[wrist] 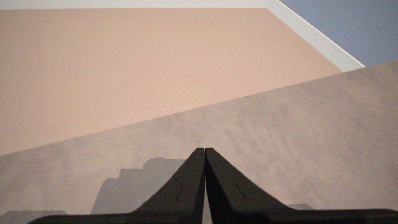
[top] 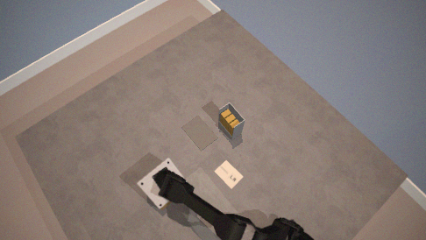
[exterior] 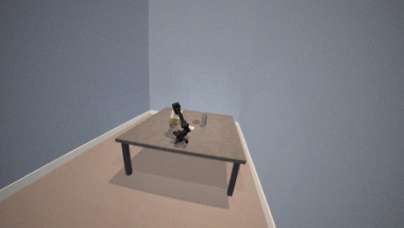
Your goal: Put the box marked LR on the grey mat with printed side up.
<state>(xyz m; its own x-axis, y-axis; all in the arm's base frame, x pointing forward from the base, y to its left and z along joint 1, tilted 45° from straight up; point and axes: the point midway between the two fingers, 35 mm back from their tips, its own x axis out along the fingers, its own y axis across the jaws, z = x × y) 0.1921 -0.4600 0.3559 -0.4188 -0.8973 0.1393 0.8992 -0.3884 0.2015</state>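
Inside the grey bin (top: 237, 130) (exterior: 204, 121), three orange boxes (top: 230, 118); end effector (top: 159, 175) (exterior: 176, 104) (wrist: 204, 155) closed, nothing gripped.

- I have my black arm (top: 202, 209) (exterior: 183, 120) raised and stretched out, its links bent at the joints.
- My gripper (top: 161, 175) (exterior: 175, 104) (wrist: 204, 155) is shut, the dark fingertips meeting in the wrist view.
- I see nothing pinched between them.
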